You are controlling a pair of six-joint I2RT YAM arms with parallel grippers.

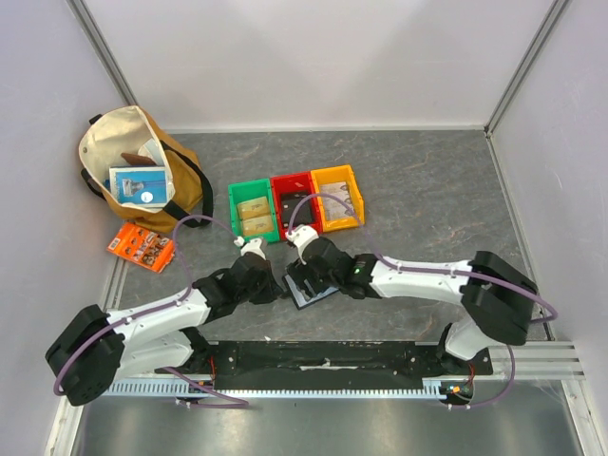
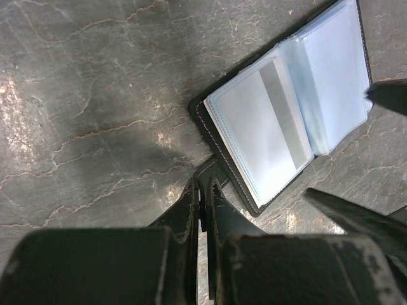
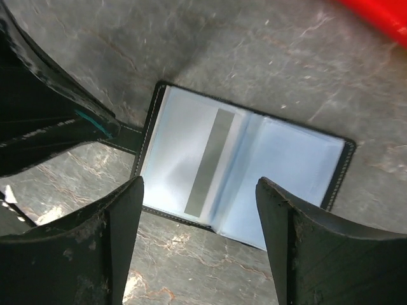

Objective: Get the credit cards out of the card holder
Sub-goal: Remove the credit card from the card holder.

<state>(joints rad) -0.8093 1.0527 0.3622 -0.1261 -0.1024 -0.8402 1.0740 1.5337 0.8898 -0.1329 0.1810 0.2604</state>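
The card holder lies spread open on the tabletop, toward the near edge and about midway across. Its clear sleeves face up, and a pale card with a grey stripe shows in one panel. The left gripper has its jaws pressed together, pinching the black tab at the holder's edge. The right gripper hangs just above the open panels — jaws spread wide, gripping nothing.

Card holder: black rim, pale stitching; inner panels were shiny pale blue, the left one bearing a grey stripe. Table was dark grey, marbled with pale veins. Centre of frame: green bin, red bin, orange bin. Bag, upper left, was tan with black straps.
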